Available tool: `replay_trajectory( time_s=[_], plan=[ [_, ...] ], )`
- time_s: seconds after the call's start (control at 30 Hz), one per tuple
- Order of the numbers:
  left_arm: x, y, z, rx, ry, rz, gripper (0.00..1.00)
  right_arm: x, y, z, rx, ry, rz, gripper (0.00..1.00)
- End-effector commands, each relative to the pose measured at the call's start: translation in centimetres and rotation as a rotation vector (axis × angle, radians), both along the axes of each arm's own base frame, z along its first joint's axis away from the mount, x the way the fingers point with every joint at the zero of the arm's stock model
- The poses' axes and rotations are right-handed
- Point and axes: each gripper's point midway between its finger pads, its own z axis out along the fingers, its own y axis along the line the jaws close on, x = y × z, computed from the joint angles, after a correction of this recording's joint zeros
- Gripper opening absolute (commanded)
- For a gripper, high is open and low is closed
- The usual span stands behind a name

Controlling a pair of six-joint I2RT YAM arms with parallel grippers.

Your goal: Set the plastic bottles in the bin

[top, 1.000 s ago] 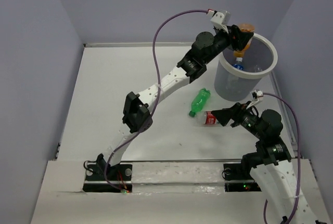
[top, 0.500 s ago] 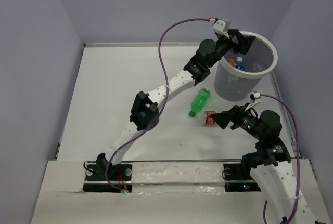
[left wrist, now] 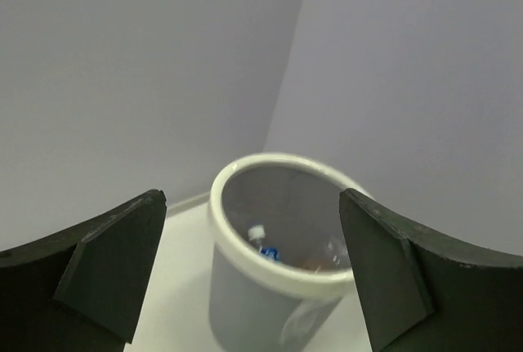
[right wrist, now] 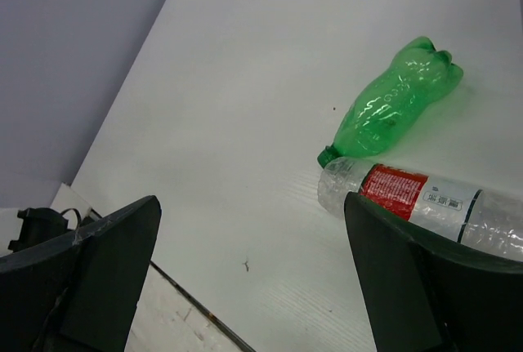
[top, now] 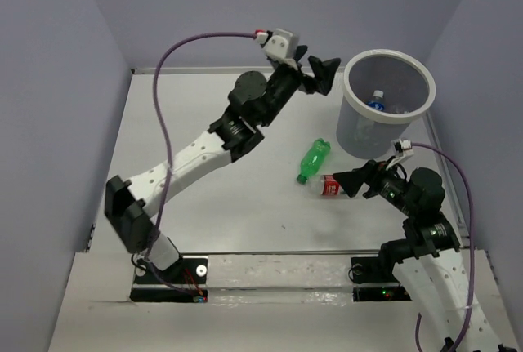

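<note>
The bin [top: 351, 126] stands at the far right, a tall light-grey bucket with a white rim [left wrist: 245, 247]. A clear blue-labelled bottle [top: 376, 100] lies inside it [left wrist: 266, 242]. My left gripper [top: 324, 74] hangs open and empty just left of the bin's rim, facing it [left wrist: 249, 225]. On the table lie a green bottle [top: 313, 159] [right wrist: 394, 103] and, touching its cap, a clear red-labelled bottle [top: 328, 186] [right wrist: 413, 196]. My right gripper [top: 350, 184] [right wrist: 249, 229] is open and low, and its right finger [right wrist: 409, 287] overlaps the red-labelled bottle's far part.
Grey walls close in the white table on three sides. The left arm's purple cable [top: 176, 50] loops high over the left half. A dark strip [right wrist: 192, 311] marks the table's near edge in front of my right gripper.
My left gripper held an orange bottle over the bin, opened, and has pulled back to the left of the rim, empty. The right arm has barely moved.
</note>
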Motion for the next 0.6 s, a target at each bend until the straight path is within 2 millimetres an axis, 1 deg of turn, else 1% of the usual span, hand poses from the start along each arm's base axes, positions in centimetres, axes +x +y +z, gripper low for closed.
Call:
replay_trajectory(
  time_s=[0.0,0.03,0.1,0.13,0.17,0.23,0.27,0.33,0.37,0.4,0.43,0.47,0.5,0.53,0.57],
  plan=[
    [-0.6,4.5,-9.7,0.060,0.220,0.111,0.99,0.8,-0.8,3.2,-0.019,-0.109,-0.050,0.99],
    [-1.4,5.4,-13.6,0.097,0.288,0.113,0.99,1.0,-0.9,3.2,-0.016,-0.104,-0.066,0.99],
    [-2.2,5.7,-17.3,0.124,0.363,0.096,0.99,1.2,-1.2,3.1,-0.015,-0.100,-0.088,0.99],
    [-2.8,5.7,-20.0,0.158,0.410,0.081,0.99,1.2,-1.3,2.9,-0.007,-0.096,-0.100,0.99],
    [-3.1,5.0,-21.8,0.196,0.436,0.049,0.99,1.5,-1.7,2.7,-0.009,-0.091,-0.127,0.99],
    [-3.6,4.2,-24.2,0.259,0.469,0.017,0.99,1.8,-1.8,2.4,-0.009,-0.077,-0.143,0.99],
    [-3.7,3.4,-26.2,0.307,0.495,0.003,0.99,2.0,-1.9,2.0,-0.010,-0.060,-0.151,0.99],
    [-3.6,2.7,-28.0,0.358,0.502,-0.001,0.99,2.0,-1.8,1.7,-0.008,-0.049,-0.149,0.99],
    [-3.2,2.2,-29.2,0.384,0.514,0.004,0.99,2.0,-1.8,1.6,-0.007,-0.047,-0.149,0.99],
    [-2.9,2.1,-29.7,0.400,0.513,0.018,0.99,2.0,-1.8,1.5,-0.006,-0.043,-0.149,0.99],
    [-2.3,1.7,-29.6,0.406,0.507,0.029,0.99,2.0,-1.8,1.4,-0.007,-0.042,-0.148,0.99],
    [-1.6,1.6,-31.0,0.440,0.516,0.056,0.99,1.9,-1.7,1.2,-0.005,-0.041,-0.142,0.99],
    [-1.1,1.1,-30.5,0.438,0.505,0.061,0.99,1.9,-1.6,1.1,-0.006,-0.040,-0.134,0.99],
    [-1.0,1.0,-31.5,0.461,0.509,0.060,0.99,1.8,-1.5,1.1,-0.004,-0.040,-0.125,0.99],
    [-0.4,0.3,-32.0,0.471,0.507,0.059,0.99,1.7,-1.3,1.0,-0.003,-0.034,-0.116,0.99]
  ],
)
